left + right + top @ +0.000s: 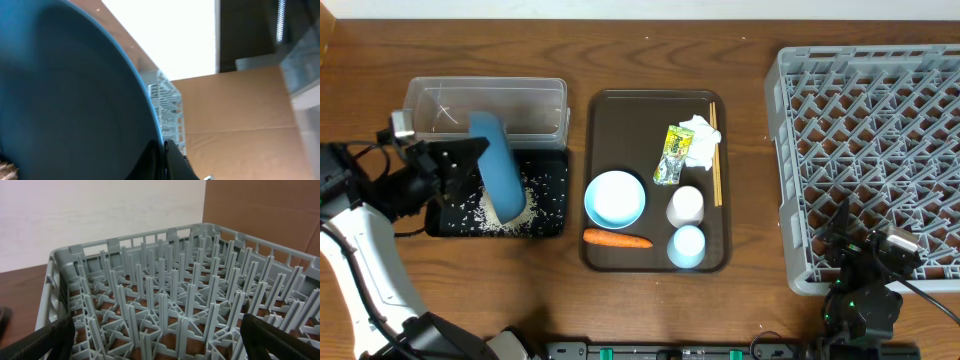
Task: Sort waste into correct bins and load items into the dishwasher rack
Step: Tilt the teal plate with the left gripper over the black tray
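Jaws of my left gripper (463, 163) are pinched shut on the rim of the blue plate (502, 165), which stands tipped almost on edge over the shallow black tray (563, 195). The plate's low edge hangs above the loose white rice (510, 218) heaped at the tray's 6 o'clock side. The clear plastic tub (535, 105) lies touching the black tray at its 12 o'clock.

At 3 o'clock from the black tray, the brown serving tray (630, 115) carries the rest:
- the white bowl (615, 198), with the carrot (617, 239) at its 6 o'clock
- two pale cups (685, 206) (687, 246)
- the green-yellow wrapper (669, 153) and crumpled tissue (698, 140) toward 1 o'clock
- the chopsticks (716, 160) along the 3 o'clock rim

My right gripper (160, 340) waits with its fingers spread wide and nothing between them, at the 6 o'clock wall of the grey dishwasher rack (870, 150), far out at 3 o'clock. No dish shows in the rack.

As I judge it, I am scraping the plate's rice into the bin, and the sort is barely begun. The risks lie in this thin rim hold. A steep plate gripped at one edge could twist or slip, dropping onto the tray and flinging rice over its low wall onto the table. Swinging it toward 12 o'clock could knock the tub. Grains clinging to the plate's face would ride with it to the rack. From the wrist view I cannot tell whether the face is clean.
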Tool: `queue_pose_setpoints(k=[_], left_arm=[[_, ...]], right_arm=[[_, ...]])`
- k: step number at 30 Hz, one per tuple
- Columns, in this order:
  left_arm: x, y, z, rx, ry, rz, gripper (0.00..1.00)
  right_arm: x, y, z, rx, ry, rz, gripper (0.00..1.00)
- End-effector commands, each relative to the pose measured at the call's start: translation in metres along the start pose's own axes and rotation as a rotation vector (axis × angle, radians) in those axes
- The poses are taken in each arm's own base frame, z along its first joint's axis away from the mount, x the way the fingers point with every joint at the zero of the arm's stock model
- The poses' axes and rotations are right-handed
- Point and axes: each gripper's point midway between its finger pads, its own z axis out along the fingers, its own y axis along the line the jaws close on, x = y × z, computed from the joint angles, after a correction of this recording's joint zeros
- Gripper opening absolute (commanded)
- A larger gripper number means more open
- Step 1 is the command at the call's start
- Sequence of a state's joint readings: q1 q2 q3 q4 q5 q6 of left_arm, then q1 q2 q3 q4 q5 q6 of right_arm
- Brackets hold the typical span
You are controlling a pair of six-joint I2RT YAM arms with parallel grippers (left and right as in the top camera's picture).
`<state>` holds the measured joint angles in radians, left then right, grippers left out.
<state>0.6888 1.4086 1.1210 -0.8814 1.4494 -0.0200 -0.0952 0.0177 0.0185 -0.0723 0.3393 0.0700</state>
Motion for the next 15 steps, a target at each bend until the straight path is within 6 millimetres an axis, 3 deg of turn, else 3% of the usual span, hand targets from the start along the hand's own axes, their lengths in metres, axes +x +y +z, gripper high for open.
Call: queue_pose_setpoints(k=[1,15], left_arm=[[0.001,-0.004,-0.005,0.087,-0.01,-0.017,0.06],[0.002,0.024,-0.027,0.097,-0.105,-0.114,0.06]], right_arm=[[0.0,0.0,0.0,-0.004,0.007,-0.006,0.99],[0.0,0.0,0.0,-0.004,0.007,-0.006,0.99]])
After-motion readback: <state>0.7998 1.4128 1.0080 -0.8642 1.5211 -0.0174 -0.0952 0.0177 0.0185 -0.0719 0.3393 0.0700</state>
